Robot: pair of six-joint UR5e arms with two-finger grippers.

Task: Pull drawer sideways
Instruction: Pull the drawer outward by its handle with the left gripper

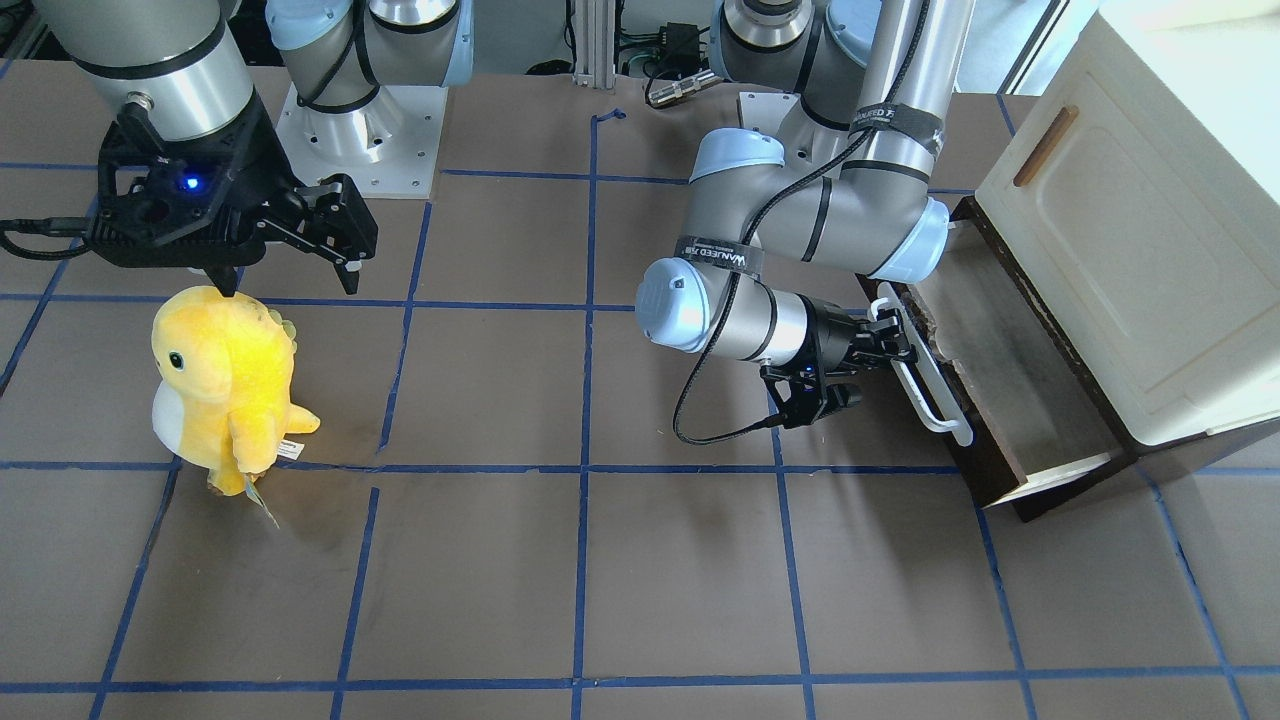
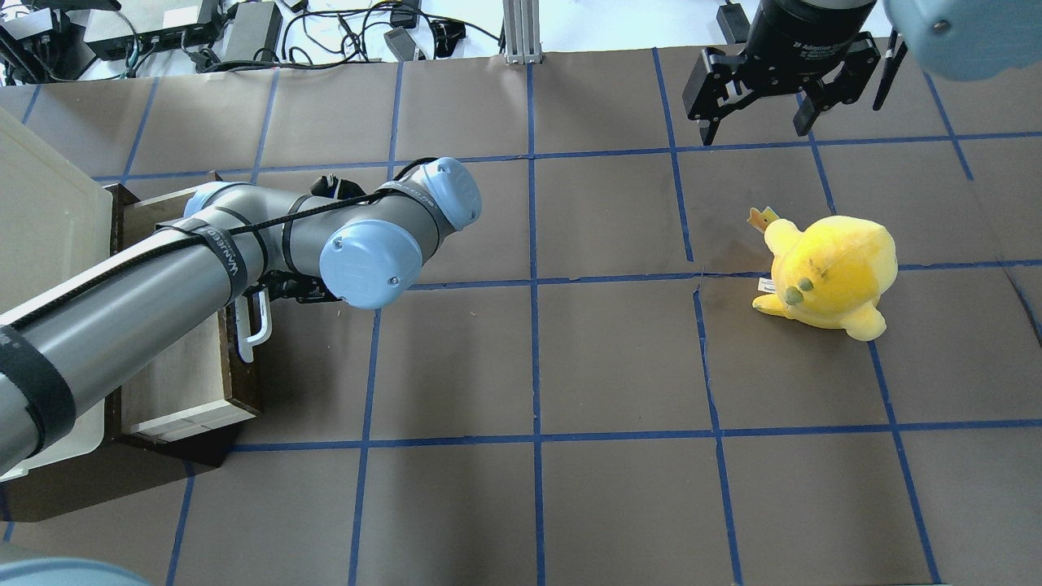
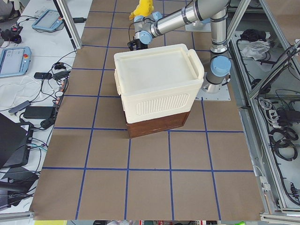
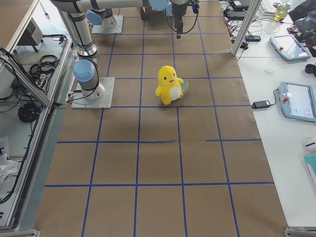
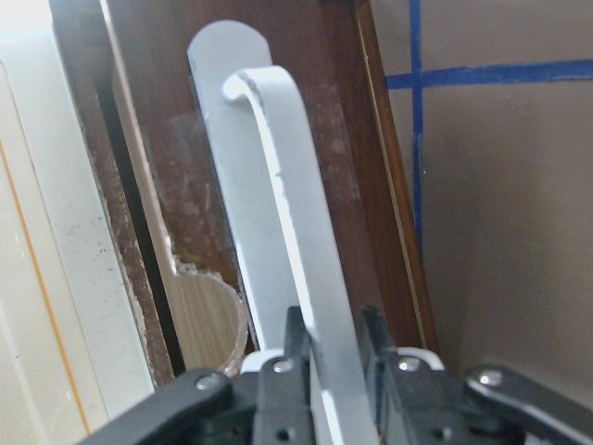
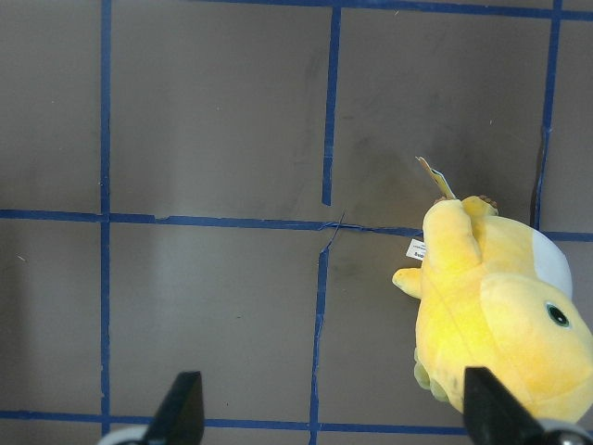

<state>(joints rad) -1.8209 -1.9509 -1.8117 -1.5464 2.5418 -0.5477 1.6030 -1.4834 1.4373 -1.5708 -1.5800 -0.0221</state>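
The drawer [image 1: 1010, 390] stands pulled out from under the cream cabinet [image 1: 1130, 230], its greyish floor showing. Its dark brown front carries a long white bar handle [image 1: 930, 385]. My left gripper [image 1: 885, 340] is shut on the upper part of that handle. In the left wrist view both fingers [image 5: 295, 345] clamp the white bar [image 5: 287, 204]. In the overhead view the drawer [image 2: 175, 374] lies under my left arm, and the wrist hides the gripper. My right gripper [image 1: 290, 278] hangs open and empty far from the drawer.
A yellow plush toy [image 1: 225, 385] stands on the brown gridded table just below my right gripper; it also shows in the overhead view [image 2: 826, 273] and the right wrist view [image 6: 500, 315]. The cabinet [image 3: 157, 79] stands on the table's left side.
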